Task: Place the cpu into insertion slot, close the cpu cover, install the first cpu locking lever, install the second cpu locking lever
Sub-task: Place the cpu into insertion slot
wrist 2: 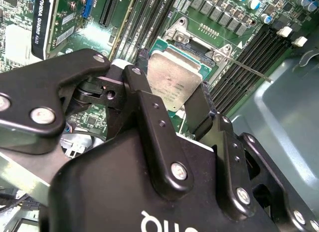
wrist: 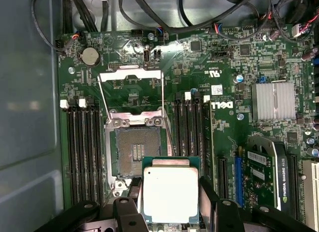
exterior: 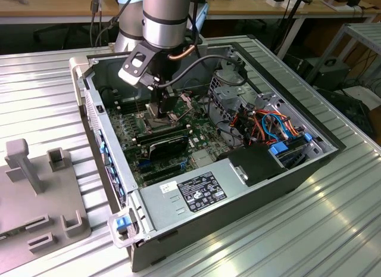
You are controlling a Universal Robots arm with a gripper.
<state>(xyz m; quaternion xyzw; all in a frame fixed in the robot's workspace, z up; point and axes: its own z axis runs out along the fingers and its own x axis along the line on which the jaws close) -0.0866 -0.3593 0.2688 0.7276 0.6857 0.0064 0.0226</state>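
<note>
We hold the cpu (wrist: 171,199) clamped flat in our gripper (wrist: 170,188), just off the bare insertion slot (wrist: 133,152), on the slot's side away from its raised cpu cover (wrist: 132,72).

Both wrist views are looking from near the insertion slot (wrist: 135,151), the first straight down on it, sharing it and the cpu (wrist: 170,194). The exterior view is looking down slantwise at that slot from well away.
</note>
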